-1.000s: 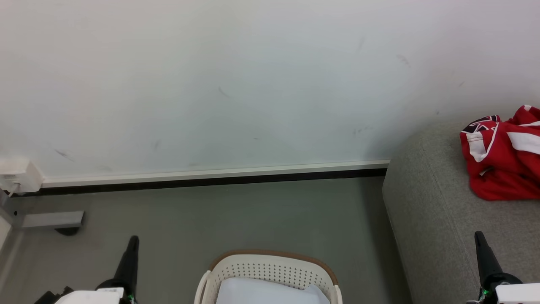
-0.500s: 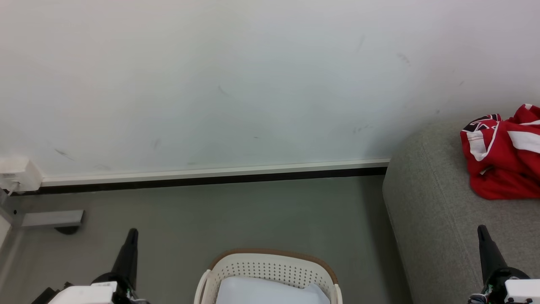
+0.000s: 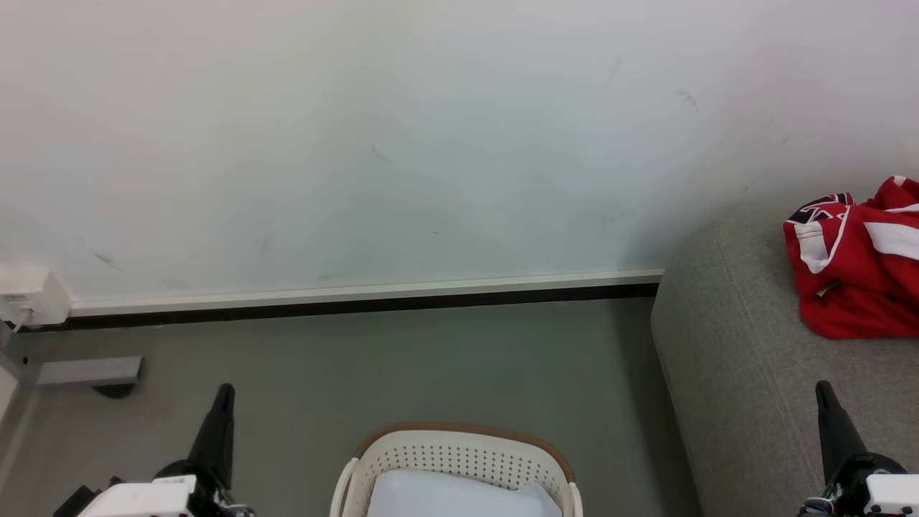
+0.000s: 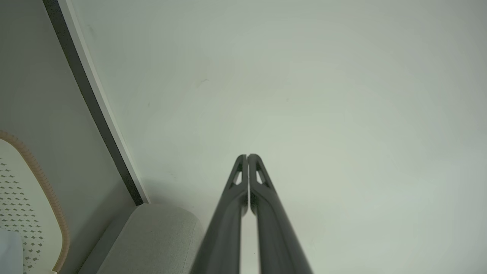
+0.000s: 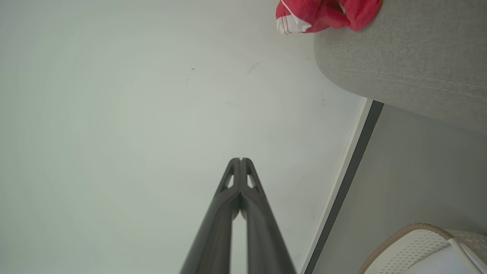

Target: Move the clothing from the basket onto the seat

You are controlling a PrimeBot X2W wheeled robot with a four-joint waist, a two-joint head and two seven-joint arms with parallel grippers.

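- Left tool (image 3: 227, 391) at 7 o'clock in the head view: fingers pressed together, holding nothing, pointing toward the wall (image 3: 431, 143).
- Right tool (image 3: 823, 388) at 4 o'clock, seen against the seat (image 3: 732, 373): also closed tight and empty.
- Red clothing (image 3: 854, 287) lies crumpled on the seat at 3 o'clock.
- Basket (image 3: 467, 431) stands on the floor (image 3: 431, 359) at 6 o'clock, with a white cloth (image 3: 459, 495) inside.

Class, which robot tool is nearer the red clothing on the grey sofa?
Right. The right tool sits over the sofa, just below the red clothing; the left tool is far across the floor.
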